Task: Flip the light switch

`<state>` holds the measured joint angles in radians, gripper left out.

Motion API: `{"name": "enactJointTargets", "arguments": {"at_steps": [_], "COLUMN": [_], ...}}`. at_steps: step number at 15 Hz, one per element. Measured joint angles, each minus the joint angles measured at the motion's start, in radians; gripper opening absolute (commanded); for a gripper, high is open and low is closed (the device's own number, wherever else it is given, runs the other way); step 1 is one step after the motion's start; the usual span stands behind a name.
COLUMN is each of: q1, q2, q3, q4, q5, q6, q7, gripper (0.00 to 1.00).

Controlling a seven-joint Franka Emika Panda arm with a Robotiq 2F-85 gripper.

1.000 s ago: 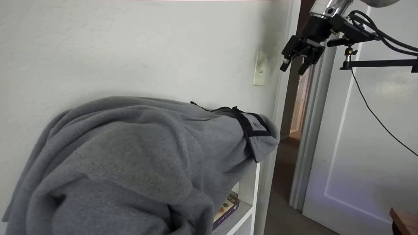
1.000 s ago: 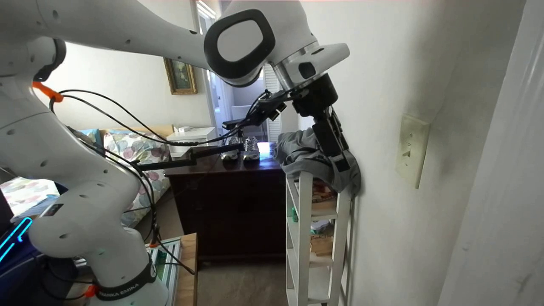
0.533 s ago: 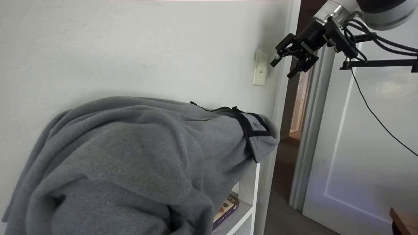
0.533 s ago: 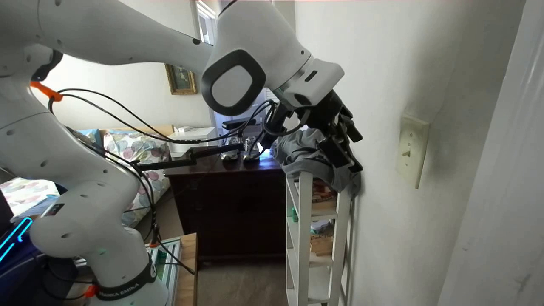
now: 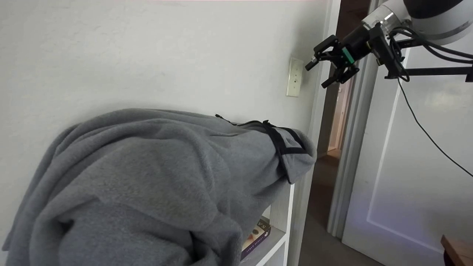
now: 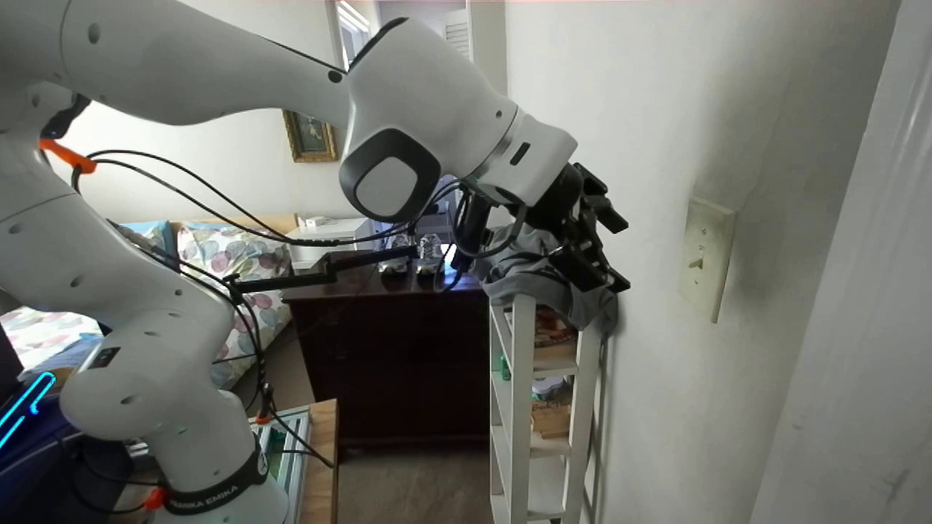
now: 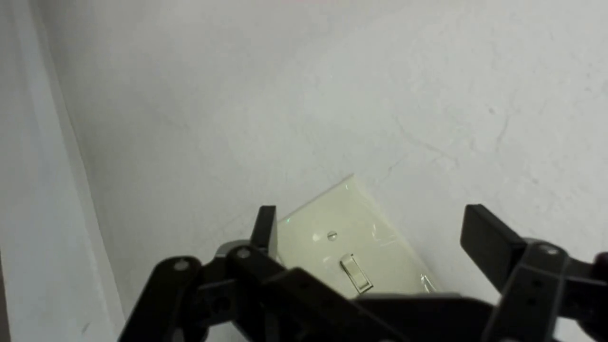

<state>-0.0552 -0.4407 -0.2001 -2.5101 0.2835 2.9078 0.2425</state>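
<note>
The light switch is a cream-white upright wall plate. It shows in both exterior views (image 5: 294,78) (image 6: 705,260). In the wrist view the plate (image 7: 342,237) looks tilted at lower centre, with its small toggle (image 7: 356,273) visible. The plate's lower part is hidden behind my gripper. My gripper is open and empty, and it shows in both exterior views (image 5: 317,75) (image 6: 621,253). It points toward the wall and slightly down, apart from the plate. In the wrist view its fingers (image 7: 375,230) stand wide apart, with the toggle seen between them, nearer the left finger.
A grey jacket (image 5: 166,177) lies over a narrow white shelf (image 6: 520,407) against the wall, below the switch's height. A white door frame (image 5: 321,107) stands beside the switch. A dark dresser (image 6: 408,356) stands farther back. Cables (image 5: 439,48) hang along the arm.
My gripper has tilted up and turned, so its fingers now point more toward the wall, and it has come closer to the switch. The fingers stay open.
</note>
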Motion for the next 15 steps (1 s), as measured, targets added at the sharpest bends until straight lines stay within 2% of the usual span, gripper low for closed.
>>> {"name": "enactJointTargets", "arguments": {"at_steps": [3,6,9,12,15], "q1": [-0.004,-0.003,0.035,0.113,0.252], "q2": [0.002,0.016,0.032,0.039,0.039], "q3": [0.005,0.013,-0.020,-0.091,-0.208], "q4": [0.000,0.002,0.002,0.002,0.002], "q5": [0.000,-0.001,-0.001,0.002,0.023], "q6": [0.002,0.064,0.139,0.194,0.237], "q7": [0.000,-0.017,-0.053,-0.081,-0.108], "gripper": [1.00,1.00,1.00,1.00,1.00]}}
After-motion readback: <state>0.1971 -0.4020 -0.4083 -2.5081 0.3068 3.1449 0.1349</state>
